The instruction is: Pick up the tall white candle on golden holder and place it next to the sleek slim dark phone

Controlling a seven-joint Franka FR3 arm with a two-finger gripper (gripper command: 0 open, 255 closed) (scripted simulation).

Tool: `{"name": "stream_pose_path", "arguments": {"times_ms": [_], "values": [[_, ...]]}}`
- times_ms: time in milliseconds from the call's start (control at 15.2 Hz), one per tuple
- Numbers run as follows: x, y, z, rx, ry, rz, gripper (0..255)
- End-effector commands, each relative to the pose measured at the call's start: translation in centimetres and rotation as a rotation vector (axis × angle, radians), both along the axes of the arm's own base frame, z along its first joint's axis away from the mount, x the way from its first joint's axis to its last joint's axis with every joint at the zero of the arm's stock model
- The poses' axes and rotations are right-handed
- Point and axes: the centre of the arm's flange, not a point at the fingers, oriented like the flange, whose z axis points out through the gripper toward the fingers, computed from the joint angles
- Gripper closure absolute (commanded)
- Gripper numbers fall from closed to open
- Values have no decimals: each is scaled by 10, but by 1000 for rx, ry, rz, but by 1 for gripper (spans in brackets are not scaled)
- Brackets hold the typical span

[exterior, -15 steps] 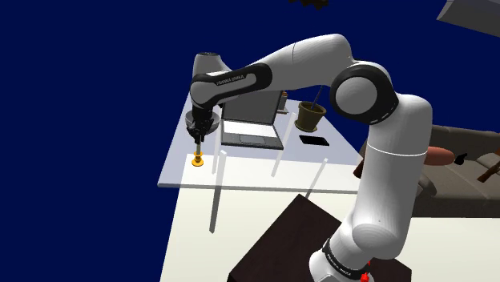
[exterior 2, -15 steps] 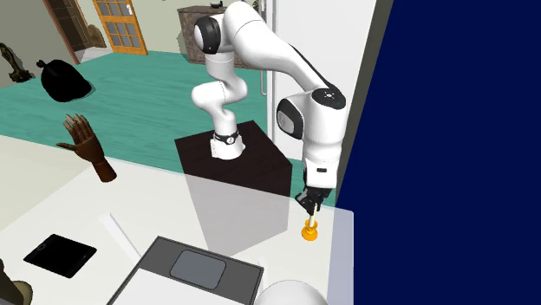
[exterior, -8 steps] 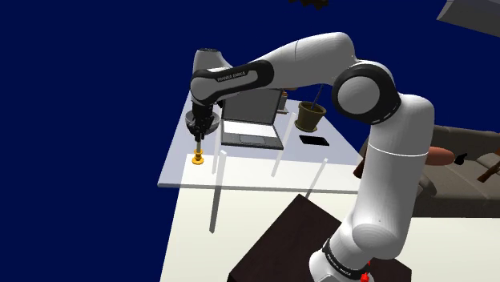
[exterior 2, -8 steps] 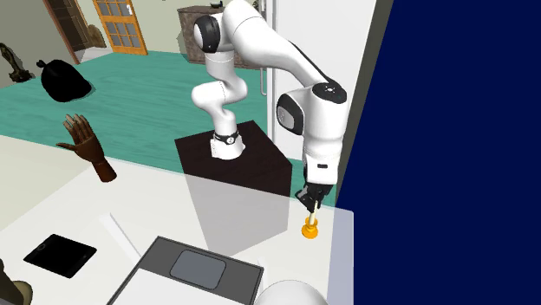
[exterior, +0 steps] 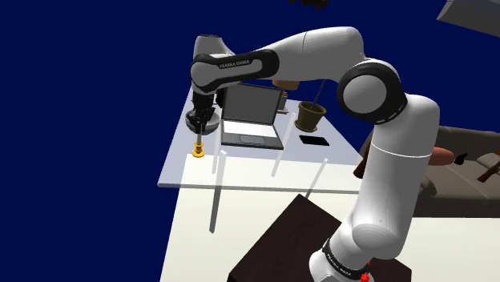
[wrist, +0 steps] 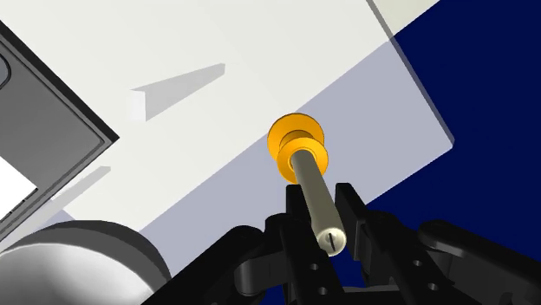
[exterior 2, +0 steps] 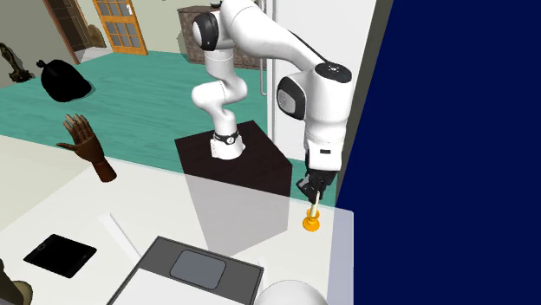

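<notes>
While clamping the candle (wrist: 309, 178) near its wick end with the hand (wrist: 322, 208), fingers (wrist: 349, 208) closed against both sides, holding it upright over the bench (exterior: 240, 172) close to its edge, golden holder (exterior: 198, 151) lowermost. Hard telling whether touching the surface. Leaving the phone (exterior: 314, 140) well apart, at about three o'clock from the candle in the shoulder view, laptop (exterior: 252, 132) sitting between.

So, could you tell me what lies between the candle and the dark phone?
The open laptop sits between candle and phone, in the shoulder view.
</notes>
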Motion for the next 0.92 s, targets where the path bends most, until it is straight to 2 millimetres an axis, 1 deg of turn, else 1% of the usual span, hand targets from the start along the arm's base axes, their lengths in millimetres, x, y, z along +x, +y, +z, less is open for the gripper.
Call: {"name": "stream_pose_path", "arguments": {"times_ms": [0,858], "values": [[0,0,11,0,0,0,255],[0,0,80,0,0,0,255]]}}
